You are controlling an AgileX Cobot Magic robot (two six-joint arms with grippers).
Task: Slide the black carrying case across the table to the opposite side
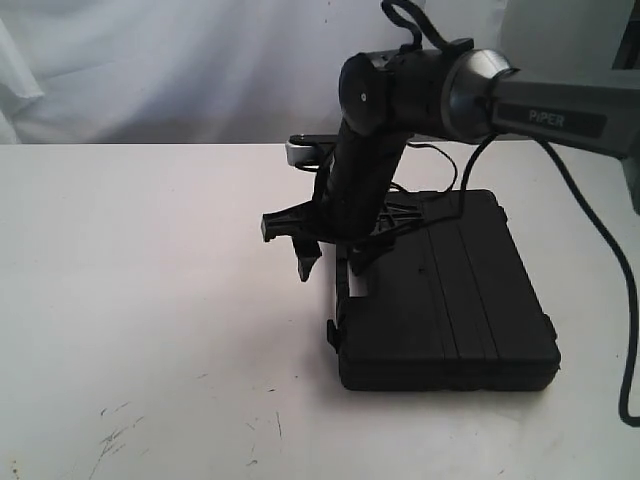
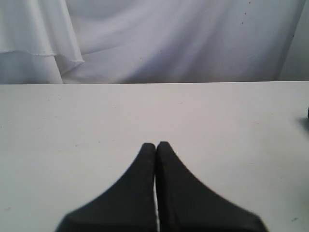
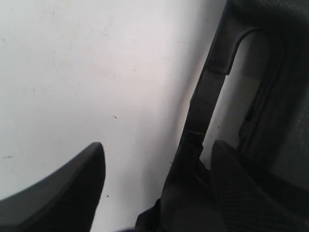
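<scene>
One scuffed table (image 1: 150,300), white drape (image 2: 169,38) behind; left tool (image 2: 156,144) closed empty, right tool (image 1: 331,262) spread astride case (image 1: 450,290) handle (image 3: 205,101).

Black carrying case (image 1: 460,290): matt plastic, ribbed lid, fine stipple up close. White table (image 1: 150,300): smooth, matt; dark scuffs at 7 o'clock, exterior view. White backdrop (image 2: 169,38): cloth, creased. On right arm (image 1: 390,95): semi-gloss black plastic joint, grey satin sleeve, metallic look.

Right gripper (image 1: 332,262) spread, pointing down, left gripper (image 2: 155,147) seemingly closed
</scene>
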